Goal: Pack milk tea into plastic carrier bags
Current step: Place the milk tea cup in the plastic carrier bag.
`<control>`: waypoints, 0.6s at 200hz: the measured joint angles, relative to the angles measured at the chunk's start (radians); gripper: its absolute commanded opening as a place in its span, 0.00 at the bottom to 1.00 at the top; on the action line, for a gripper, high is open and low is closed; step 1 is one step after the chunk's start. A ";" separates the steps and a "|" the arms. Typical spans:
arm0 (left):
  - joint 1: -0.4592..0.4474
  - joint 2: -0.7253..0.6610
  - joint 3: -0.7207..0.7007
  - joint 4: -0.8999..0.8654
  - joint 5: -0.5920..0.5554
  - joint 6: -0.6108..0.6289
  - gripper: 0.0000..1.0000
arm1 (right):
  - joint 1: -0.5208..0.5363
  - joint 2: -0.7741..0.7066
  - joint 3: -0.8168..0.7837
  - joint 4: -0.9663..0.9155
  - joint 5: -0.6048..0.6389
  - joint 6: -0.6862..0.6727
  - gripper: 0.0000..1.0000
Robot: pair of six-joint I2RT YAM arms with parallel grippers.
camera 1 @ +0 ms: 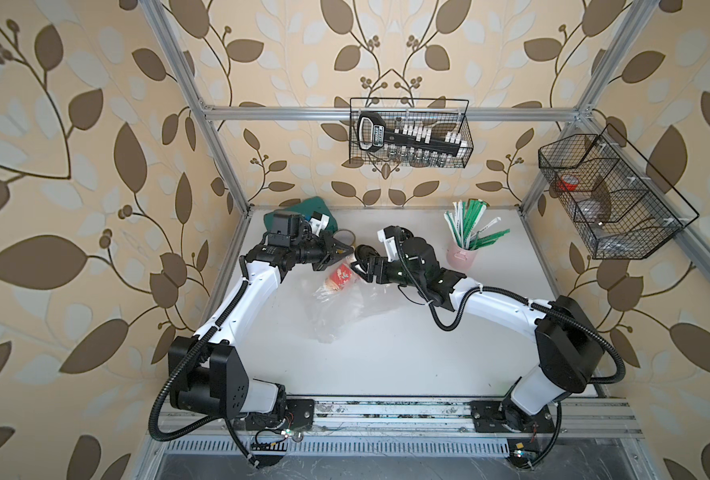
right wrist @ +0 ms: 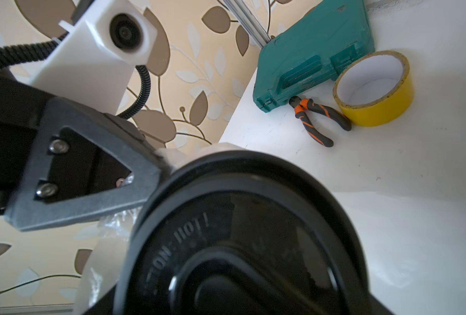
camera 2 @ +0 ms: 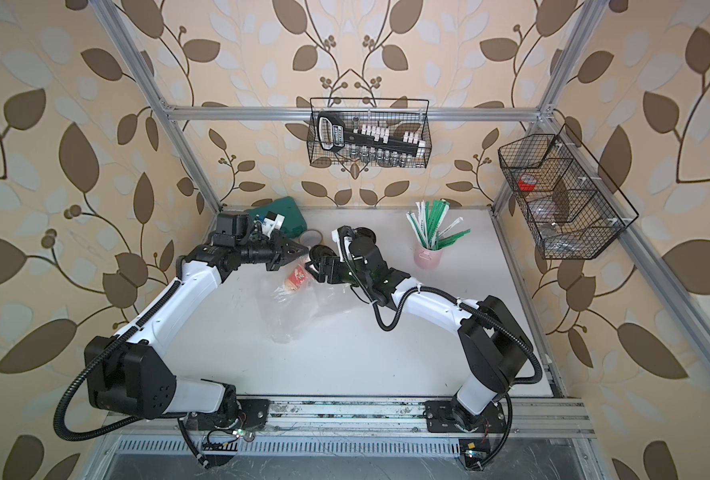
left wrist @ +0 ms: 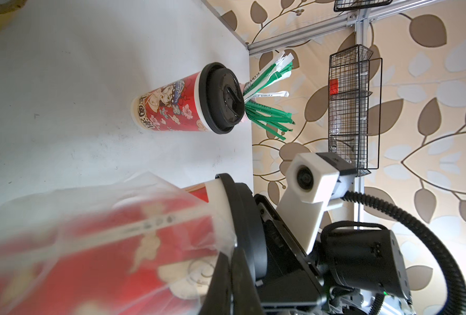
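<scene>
Midway, we ease the first cup (camera 1: 340, 276) into the bag (camera 1: 336, 316) toward the table's (camera 1: 386, 357) eleven o'clock. The left claw (camera 1: 346, 251) pinches the bag's mouth and the right claw (camera 1: 363, 268) is clamped below the lid (right wrist: 240, 231). Next, we judge: release, then fetch the second cup (left wrist: 177, 105) at two o'clock.

I get even, soft daylight and plenty of brightness, with only faint shadows on the white table (camera 1: 386, 365). Both top views bow at the edges, and the frame posts (camera 1: 225, 166) splay outward. In the left wrist view the near cup (left wrist: 144, 272) and bag (left wrist: 90, 196) are smeared and out of focus, while the far cup (left wrist: 172, 109) is sharp. In the right wrist view the lid (right wrist: 253, 231) looks soft to me and the tape roll (right wrist: 376, 109) is crisp.
</scene>
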 measured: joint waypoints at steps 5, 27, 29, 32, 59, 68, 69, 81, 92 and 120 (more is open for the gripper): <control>0.000 0.000 0.000 0.001 0.003 0.000 0.00 | 0.000 0.000 0.000 -0.005 0.006 0.000 0.68; 0.000 -0.003 0.000 -0.006 0.006 0.003 0.00 | 0.000 -0.003 0.001 -0.064 0.071 -0.013 0.68; 0.000 -0.003 0.000 -0.008 0.006 0.004 0.00 | 0.000 -0.003 0.001 -0.069 0.076 -0.014 0.67; 0.000 -0.005 0.000 -0.011 0.005 0.005 0.00 | 0.000 -0.005 0.001 -0.080 0.084 -0.017 0.67; 0.000 -0.025 -0.010 -0.034 -0.003 0.013 0.00 | 0.009 -0.050 0.003 -0.175 0.195 -0.048 0.67; 0.000 -0.040 -0.022 -0.033 -0.006 0.014 0.00 | 0.020 -0.069 0.008 -0.214 0.235 -0.063 0.67; 0.000 -0.042 -0.024 -0.033 -0.006 0.015 0.00 | 0.022 -0.072 0.010 -0.220 0.240 -0.064 0.67; 0.000 -0.064 -0.045 -0.033 -0.008 0.017 0.00 | 0.040 -0.091 0.019 -0.266 0.288 -0.082 0.67; 0.001 -0.083 -0.066 -0.035 -0.012 0.020 0.00 | 0.055 -0.101 0.028 -0.307 0.325 -0.098 0.67; 0.007 -0.135 -0.116 -0.054 -0.042 0.038 0.00 | 0.096 -0.101 0.081 -0.426 0.432 -0.137 0.68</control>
